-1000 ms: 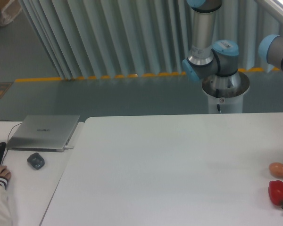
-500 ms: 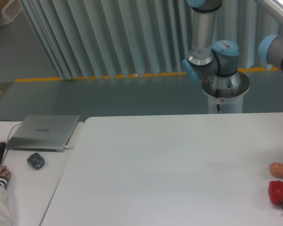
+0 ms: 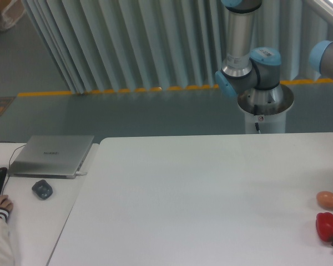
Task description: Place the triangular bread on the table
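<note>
Where the arm exits, its pincer is cut off

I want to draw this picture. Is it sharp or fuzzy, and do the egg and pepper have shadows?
The fixed camera view is a bit soft and grainy; the egg and red pepper cast only faint shadows on the evenly lit white table; no strong glare.

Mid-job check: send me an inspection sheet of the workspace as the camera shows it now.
Surface: large plain white table, matte, mostly bare.
Job's things: triangular bread, nothing seen.
Clutter: small tan egg and red bell pepper near the right edge, apart.
Grippers: out of frame; only arm joints visible.
Cables: thin cable by the closed grey laptop.
Surroundings: side desk with dark mouse, keyboard corner, a person's hand; ribbed curtain behind.
</note>
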Controlling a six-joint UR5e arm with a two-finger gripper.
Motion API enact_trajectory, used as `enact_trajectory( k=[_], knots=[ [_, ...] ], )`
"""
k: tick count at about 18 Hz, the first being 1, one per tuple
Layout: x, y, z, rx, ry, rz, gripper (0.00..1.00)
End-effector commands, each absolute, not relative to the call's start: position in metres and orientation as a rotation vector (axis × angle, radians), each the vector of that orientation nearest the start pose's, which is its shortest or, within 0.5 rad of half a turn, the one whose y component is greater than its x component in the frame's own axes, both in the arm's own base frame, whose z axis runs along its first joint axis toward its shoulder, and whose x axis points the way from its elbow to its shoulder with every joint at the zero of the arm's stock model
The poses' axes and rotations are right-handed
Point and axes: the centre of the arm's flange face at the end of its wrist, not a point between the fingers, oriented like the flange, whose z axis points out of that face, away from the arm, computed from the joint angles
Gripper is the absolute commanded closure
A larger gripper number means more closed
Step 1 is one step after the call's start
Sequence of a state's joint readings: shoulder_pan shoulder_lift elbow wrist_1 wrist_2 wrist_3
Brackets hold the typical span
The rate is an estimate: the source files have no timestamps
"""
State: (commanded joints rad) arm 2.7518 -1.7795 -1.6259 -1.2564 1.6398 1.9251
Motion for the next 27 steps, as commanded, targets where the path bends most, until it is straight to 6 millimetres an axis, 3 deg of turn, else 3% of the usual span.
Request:
enact_trajectory(
  k=[2,7,9,16,27],
  knots=[
    [-0.489,0.317,0.384,-3.002,1.111,0.081,0.00],
    [-0.491,0.308,0.391,-3.029,1.092,0.108,0.00],
    [-0.490,0.301,0.383,-3.080,1.110,0.082,0.00],
    [-0.520,0.247,0.379,-3.208,1.013,0.055,0.00],
    [-0.568,0.217,0.332,-3.230,0.903,0.025,0.00]
  ],
)
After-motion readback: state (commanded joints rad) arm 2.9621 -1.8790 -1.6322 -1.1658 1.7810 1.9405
